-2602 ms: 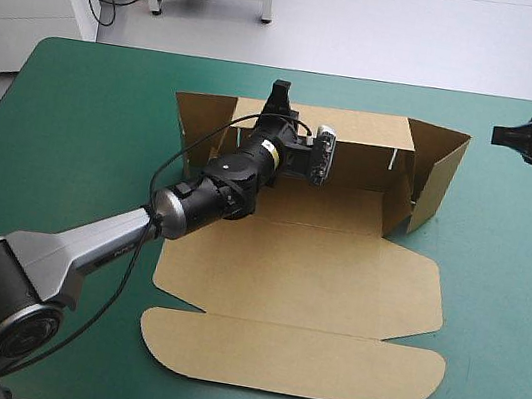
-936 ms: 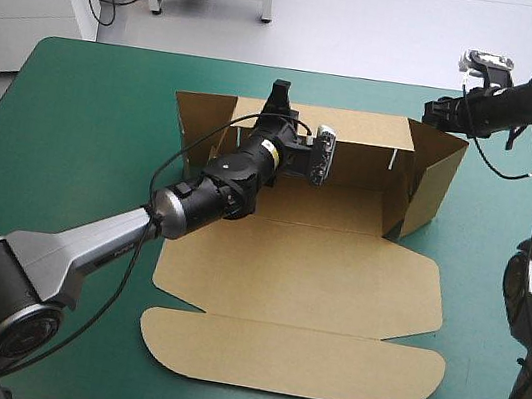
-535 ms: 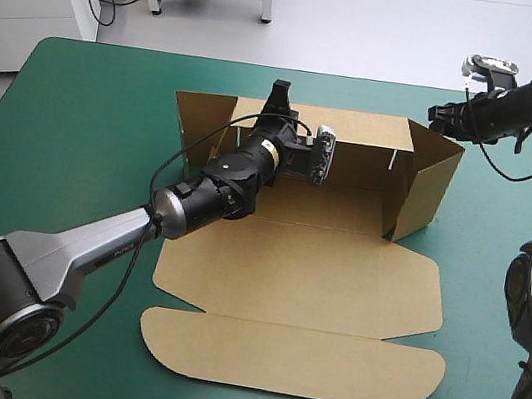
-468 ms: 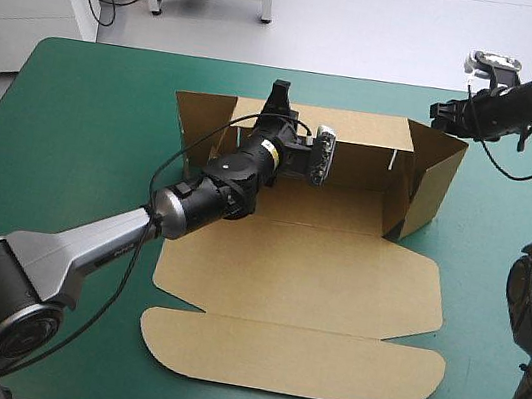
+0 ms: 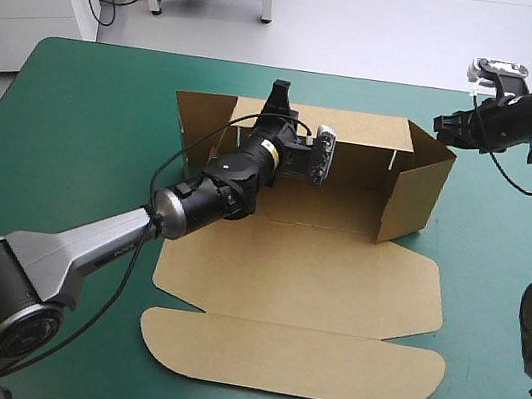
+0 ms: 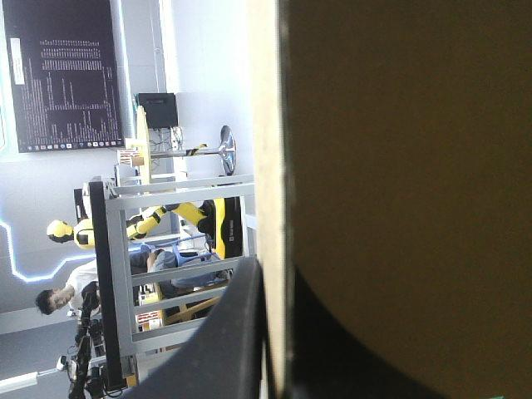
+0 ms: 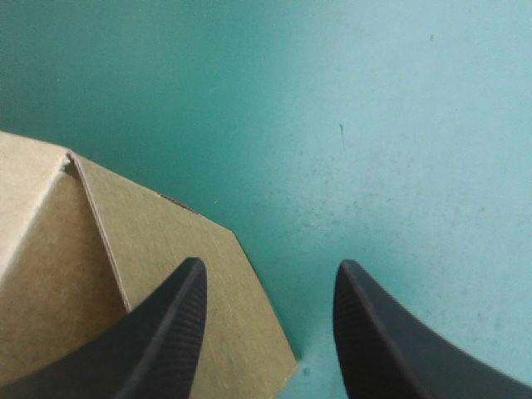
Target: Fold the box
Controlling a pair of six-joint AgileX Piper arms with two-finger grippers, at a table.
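My left fingers [image 6: 237, 332] are pinched all but closed on the top edge of the box's [image 5: 304, 277] back wall [image 5: 362, 134], with the sheet running up between them and 1 finger on each face. I judge that grip is there to hold the wall upright, a fixed spine for the other panels to fold against. The edge I see is pale and raw, the cut core of the board. The face beside it is matte brown and flat.

My right fingers [image 7: 170, 332] stand apart with a corner of brown board and the teal-green cover showing between their tips. They hang at the far upper corner of the right end wall [image 5: 417, 191]. 1 finger overlaps an angled corner of board with a scored crease in it; whether it touches, I cannot tell. Placed so, I judge they are set to press that wall inward or catch its flap, not to lift anything.

The box sits at the middle of the counter [image 5: 72, 149], its back wall toward the far edge. The back wall and right end wall are raised and meet at a corner. At the left end a side flap [image 5: 202, 121] also stands, angled outward. Toward the near edge the board lies flat: a broad panel [image 5: 306, 267] with clipped corners, then past 1 crease a long flap [image 5: 291, 360] with rounded ends. It looks like stiff sheet with sharp score lines — I expect it to hinge only at those lines and to spring back if released.
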